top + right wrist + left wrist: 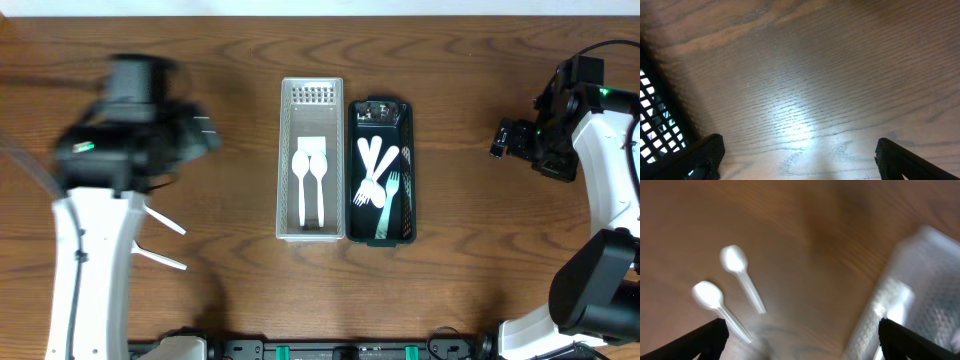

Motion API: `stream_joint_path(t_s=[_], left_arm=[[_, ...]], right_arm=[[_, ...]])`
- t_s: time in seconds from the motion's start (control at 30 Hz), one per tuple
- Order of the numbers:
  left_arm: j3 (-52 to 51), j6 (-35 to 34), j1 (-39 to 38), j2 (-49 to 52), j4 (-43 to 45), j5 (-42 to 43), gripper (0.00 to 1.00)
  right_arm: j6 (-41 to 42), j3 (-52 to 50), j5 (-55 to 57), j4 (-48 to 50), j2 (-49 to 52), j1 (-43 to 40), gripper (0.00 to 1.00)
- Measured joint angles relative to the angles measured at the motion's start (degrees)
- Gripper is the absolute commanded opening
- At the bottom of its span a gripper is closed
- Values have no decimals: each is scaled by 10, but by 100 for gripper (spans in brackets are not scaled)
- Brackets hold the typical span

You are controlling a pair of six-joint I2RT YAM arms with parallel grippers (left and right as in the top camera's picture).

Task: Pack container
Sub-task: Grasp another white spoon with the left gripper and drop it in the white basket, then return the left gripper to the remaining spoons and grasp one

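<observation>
A white slotted container (288, 160) stands mid-table with two white spoons (310, 175) inside. Touching its right side is a dark green container (405, 110) holding white and pale green forks (380, 185). Two more white spoons (165, 220) lie on the wood at the left, and the left wrist view shows both spoons (735, 260) beside the white container (925, 270). My left gripper (195, 135) is blurred above them; its jaws (800, 350) stand wide open and hold nothing. At the far right, my right gripper (505, 140) hangs open and empty over bare wood (800, 165).
The dark container's mesh wall (652, 125) shows at the left edge of the right wrist view. My left arm (90, 260) rises from the near left edge, and the right arm (600, 200) stands along the right edge.
</observation>
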Motion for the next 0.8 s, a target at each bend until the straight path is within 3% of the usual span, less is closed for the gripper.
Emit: stream_joint_path(t_s=[0.27, 0.53, 0.8], left_arm=[[-66, -88, 164, 56, 26, 9, 98], [-145, -111, 203, 178, 111, 59, 98], [-155, -118, 205, 269, 150, 75, 98]], right_arm=[[-7, 0, 0, -5, 0, 0, 99], [-9, 0, 0, -10, 0, 0, 99], [-9, 0, 0, -12, 0, 0, 99]])
